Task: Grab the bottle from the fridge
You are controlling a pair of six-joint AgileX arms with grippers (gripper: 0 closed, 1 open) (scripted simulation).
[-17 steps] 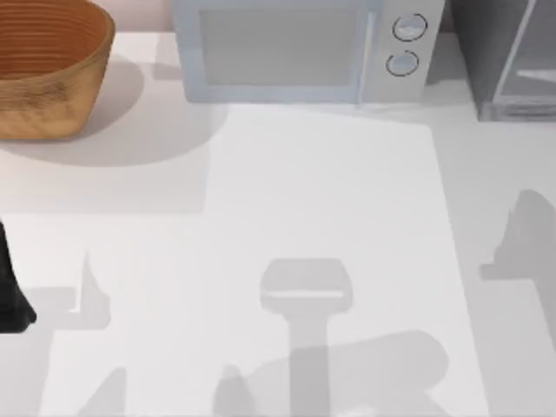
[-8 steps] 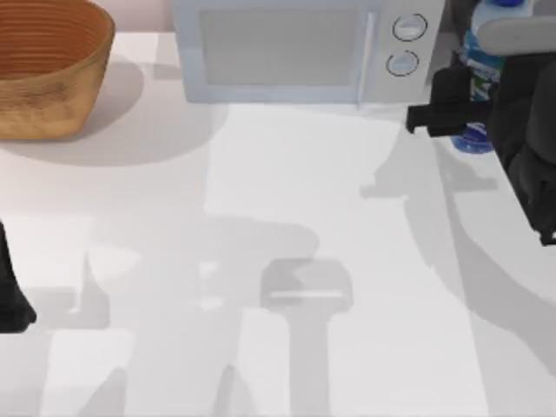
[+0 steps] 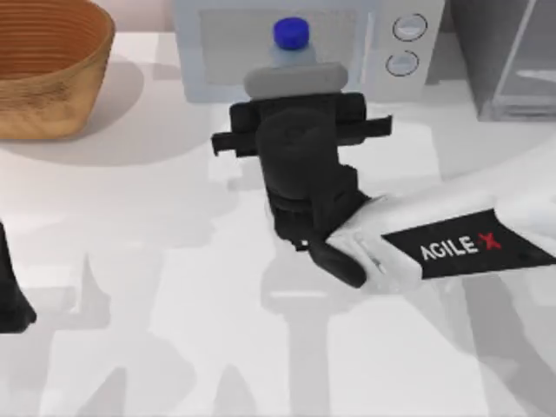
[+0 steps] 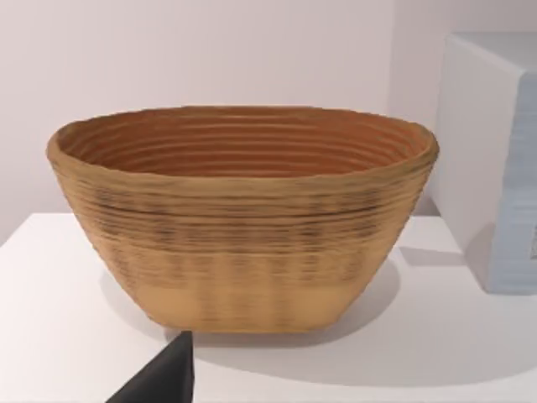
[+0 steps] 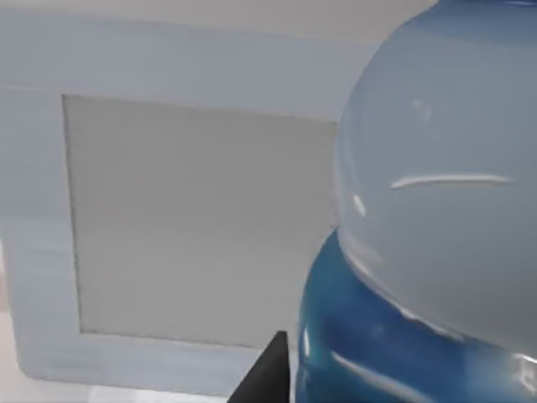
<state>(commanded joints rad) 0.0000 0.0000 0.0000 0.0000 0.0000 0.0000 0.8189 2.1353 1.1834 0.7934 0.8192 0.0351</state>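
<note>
Top view: my right gripper [image 3: 294, 74] near surface's far edge, fingers holding bottle [image 3: 291, 39] before microwave [image 3: 395, 65]; right wrist adds bottle's blue label

Bottle [image 3: 293, 54]: bright blue cap, pale translucent body, blue band lower down. Basket [image 3: 48, 65]: tan-orange, ribbed in horizontal rings. Microwave [image 3: 226, 48]: pale blue-white, grey door panel. Fridge [image 3: 508, 56]: dark grey, pale grey frame. Desk [image 3: 174, 330]: white. Right arm [image 3: 452, 248]: white, black label with white and red lettering.
</note>
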